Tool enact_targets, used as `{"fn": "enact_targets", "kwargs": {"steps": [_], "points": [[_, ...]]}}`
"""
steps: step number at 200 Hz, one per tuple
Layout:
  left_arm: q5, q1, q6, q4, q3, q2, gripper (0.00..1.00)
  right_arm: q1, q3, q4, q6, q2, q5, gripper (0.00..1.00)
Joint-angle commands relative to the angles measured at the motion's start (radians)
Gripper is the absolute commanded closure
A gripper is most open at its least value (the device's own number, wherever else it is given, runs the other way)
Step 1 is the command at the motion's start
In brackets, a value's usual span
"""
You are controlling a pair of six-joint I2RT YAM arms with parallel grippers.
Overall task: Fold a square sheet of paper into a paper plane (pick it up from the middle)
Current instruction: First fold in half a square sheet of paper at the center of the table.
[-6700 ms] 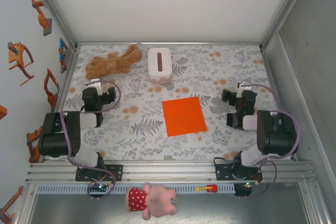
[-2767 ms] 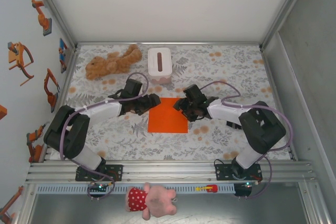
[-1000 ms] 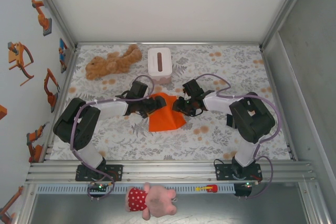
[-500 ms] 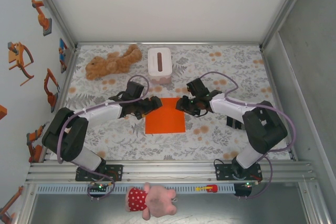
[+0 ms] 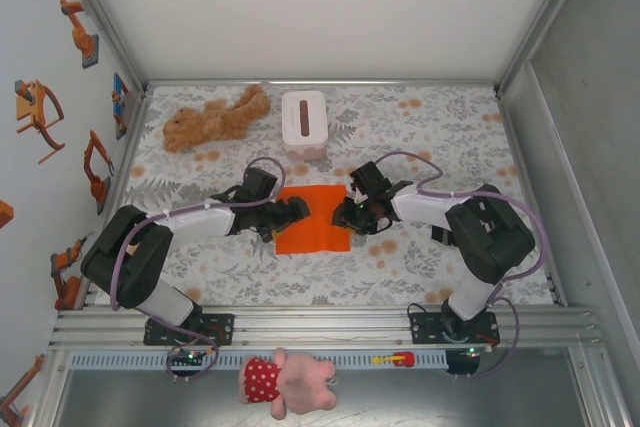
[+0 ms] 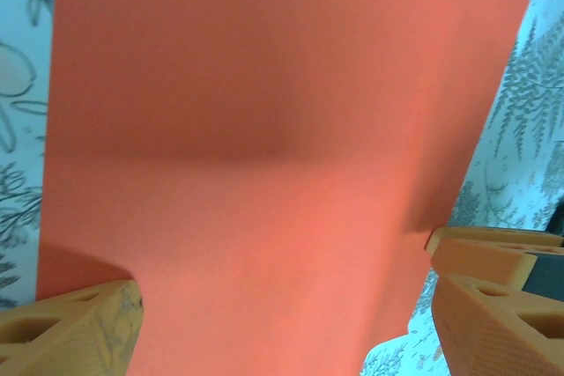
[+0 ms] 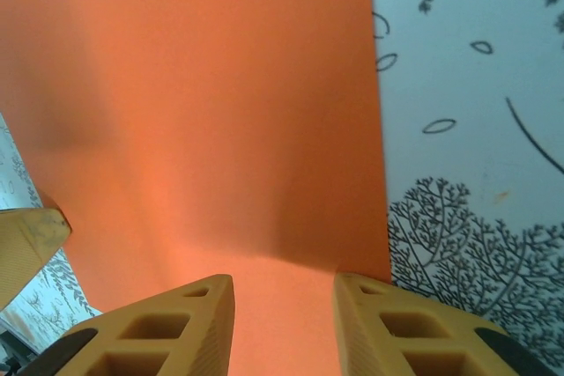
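Square sheet of paper (image 5: 313, 232) lay flat on the table (image 5: 430, 127) at frame centre, flanked for a middle pickup.
Left gripper (image 5: 288, 215) gaped wide across its left edge, holding nothing; right gripper (image 5: 348, 215) stood narrowed but part open over the right edge, with no pinch visible.

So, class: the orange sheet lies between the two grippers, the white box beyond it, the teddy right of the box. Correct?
No: the teddy lies left of the box, as the top view shows. The sheet does lie between the left gripper and the right gripper, with the box beyond it.
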Motion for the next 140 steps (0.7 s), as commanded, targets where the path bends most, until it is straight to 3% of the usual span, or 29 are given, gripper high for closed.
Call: {"fn": "enact_targets", "kwargs": {"steps": [1, 78, 140], "points": [[0.005, -0.003, -0.029, 0.033, -0.052, 0.025, 0.13, 0.004, -0.025, 0.011, 0.018, 0.050, 0.020, 0.65], [0.012, -0.004, 0.006, 0.045, -0.041, -0.003, 0.08, 0.007, -0.013, 0.097, 0.037, 0.089, -0.025, 0.67], [0.014, -0.007, 0.063, -0.036, 0.043, 0.041, 0.10, 0.026, 0.020, 0.136, 0.052, 0.143, -0.059, 0.69]]}}
